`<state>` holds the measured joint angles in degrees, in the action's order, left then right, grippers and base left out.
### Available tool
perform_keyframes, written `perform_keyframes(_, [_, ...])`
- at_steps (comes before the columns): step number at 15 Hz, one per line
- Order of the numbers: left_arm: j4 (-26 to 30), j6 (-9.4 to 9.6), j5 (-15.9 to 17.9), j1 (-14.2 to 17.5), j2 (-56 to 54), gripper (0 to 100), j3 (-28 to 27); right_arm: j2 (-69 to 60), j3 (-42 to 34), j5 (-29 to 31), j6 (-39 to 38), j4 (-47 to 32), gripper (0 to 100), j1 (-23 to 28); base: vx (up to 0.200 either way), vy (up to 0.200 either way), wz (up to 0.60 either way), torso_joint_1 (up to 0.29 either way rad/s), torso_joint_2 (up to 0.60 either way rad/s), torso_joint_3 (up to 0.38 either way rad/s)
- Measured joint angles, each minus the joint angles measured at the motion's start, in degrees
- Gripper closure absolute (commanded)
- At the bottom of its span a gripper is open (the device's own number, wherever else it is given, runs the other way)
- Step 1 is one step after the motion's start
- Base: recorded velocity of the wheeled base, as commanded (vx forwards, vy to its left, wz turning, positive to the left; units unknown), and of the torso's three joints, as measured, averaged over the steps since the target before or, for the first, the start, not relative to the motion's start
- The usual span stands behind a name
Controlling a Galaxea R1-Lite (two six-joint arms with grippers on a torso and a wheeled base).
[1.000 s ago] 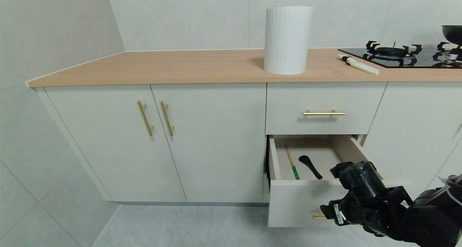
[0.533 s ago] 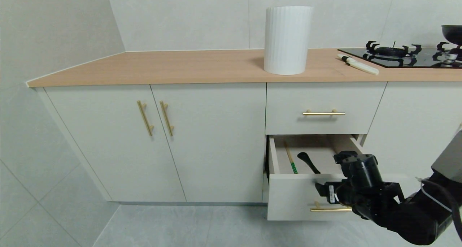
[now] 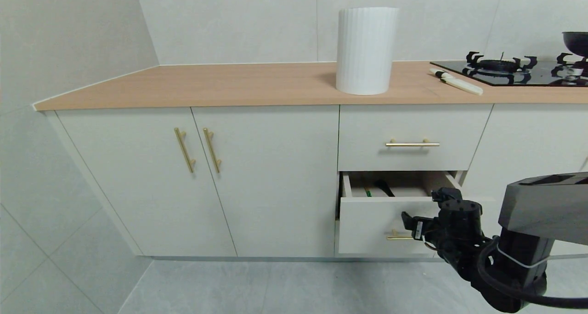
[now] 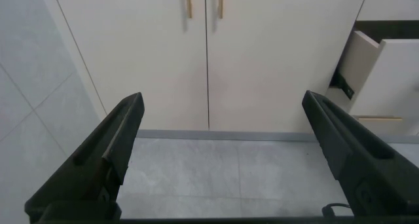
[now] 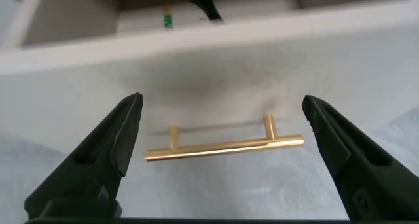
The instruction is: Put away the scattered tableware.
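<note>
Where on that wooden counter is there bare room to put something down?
The widest bare patch of the countertop runs from the wall corner to the white ribbed canister. Right of the canister it is crowded: a cream-coloured utensil lies beside the gas hob. The lower drawer is still partly open, with the right pincer at its handle.

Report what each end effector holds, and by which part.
Nothing is held. The right end effector is open in front of the drawer handle, not clamped on it; the left end effector is open above the floor.
</note>
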<state>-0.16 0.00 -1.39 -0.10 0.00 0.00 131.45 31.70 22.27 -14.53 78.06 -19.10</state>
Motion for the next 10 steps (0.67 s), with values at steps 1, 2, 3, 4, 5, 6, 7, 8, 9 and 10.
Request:
perform_keyframes(1, [0.0, 0.00, 0.0, 0.0, 0.0, 0, 0.0, 1.4, 0.7, 0.0, 0.0, 0.1, 0, 0.3, 0.000, 0.000, 0.00, 0.000, 0.00, 0.000])
perform_keyframes(2, [0.0, 0.00, 0.0, 0.0, 0.0, 0, 0.0, 2.5, 1.5, 0.0, 0.0, 0.2, 0, 0.7, 0.000, 0.000, 0.00, 0.000, 0.00, 0.000])
perform_keyframes(3, [0.0, 0.00, 0.0, 0.0, 0.0, 0, 0.0, 3.5, 2.3, 0.0, -0.2, 0.4, 0, 1.2, 0.000, 0.000, 0.00, 0.000, 0.00, 0.000])
perform_keyframes(4, [0.0, 0.00, 0.0, 0.0, 0.0, 0, 0.0, 4.2, 3.1, 0.1, -0.2, 0.4, 0, 1.6, 0.000, 0.000, 0.00, 0.000, 0.00, 0.000])
perform_keyframes(5, [0.0, 0.00, 0.0, 0.0, 0.0, 0, 0.0, 4.9, 4.3, 0.3, -0.3, 0.4, 0, 2.0, 0.000, 0.000, 0.00, 0.000, 0.00, 0.000])
perform_keyframes(6, [0.0, 0.00, 0.0, 0.0, 0.0, 0, 0.0, 5.3, 5.1, 0.3, -0.3, 0.3, 0, 2.4, 0.000, 0.000, 0.00, 0.000, 0.00, 0.000])
perform_keyframes(7, [0.0, 0.00, 0.0, 0.0, 0.0, 0, 0.0, 5.7, 5.9, 0.3, -0.3, 0.3, 0, 2.8, 0.000, 0.000, 0.00, 0.000, 0.00, 0.000])
perform_keyframes(8, [0.0, 0.00, 0.0, 0.0, 0.0, 0, 0.0, 5.9, 6.7, 0.3, -0.3, 0.3, 0, 3.1, 0.000, 0.000, 0.00, 0.000, 0.00, 0.000])
perform_keyframes(9, [0.0, 0.00, 0.0, 0.0, 0.0, 0, 0.0, 6.0, 7.2, 0.3, -0.2, 0.3, 0, 3.3, 0.000, 0.000, 0.00, 0.000, 0.00, 0.000])
perform_keyframes(10, [0.0, 0.00, 0.0, 0.0, 0.0, 0, 0.0, 6.1, 8.0, 0.3, -0.1, 0.0, 0, 3.4, 0.000, 0.000, 0.00, 0.000, 0.00, 0.000])
